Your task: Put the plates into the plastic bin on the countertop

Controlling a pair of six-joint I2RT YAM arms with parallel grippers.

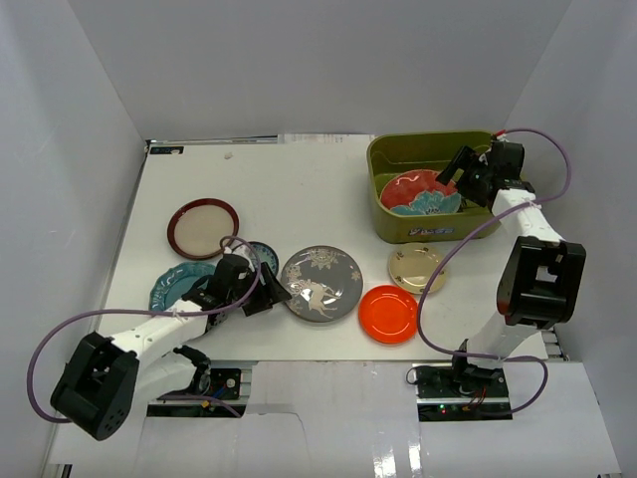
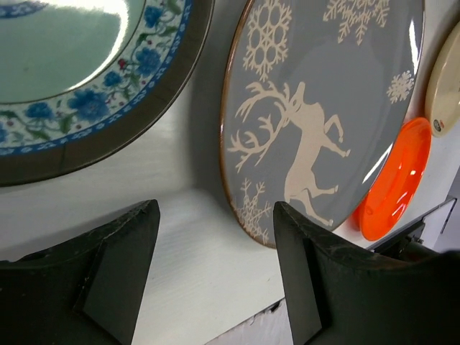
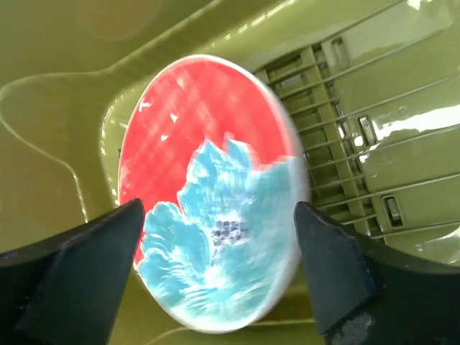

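Nearest, the left gripper (image 2: 215, 273) hovers low over the flat white countertop (image 2: 183, 215), fingers spread and empty, just beside the round grey plate with a reindeer pattern (image 2: 323, 108). It would do best to pinch that plate's near rim without nudging the plain orange round plate (image 1: 388, 314) alongside. Farther off, the right gripper (image 3: 223, 273) hangs with jaws apart above the red floral round plate (image 3: 208, 144), which lies inside the olive-green rectangular plastic bin (image 1: 375, 184).

Setting: robot lab test booth. My white countertop (image 1: 299, 189) sits boxed by bare pale grey walls (image 1: 299, 60); purple cables (image 1: 109, 315) exposed.
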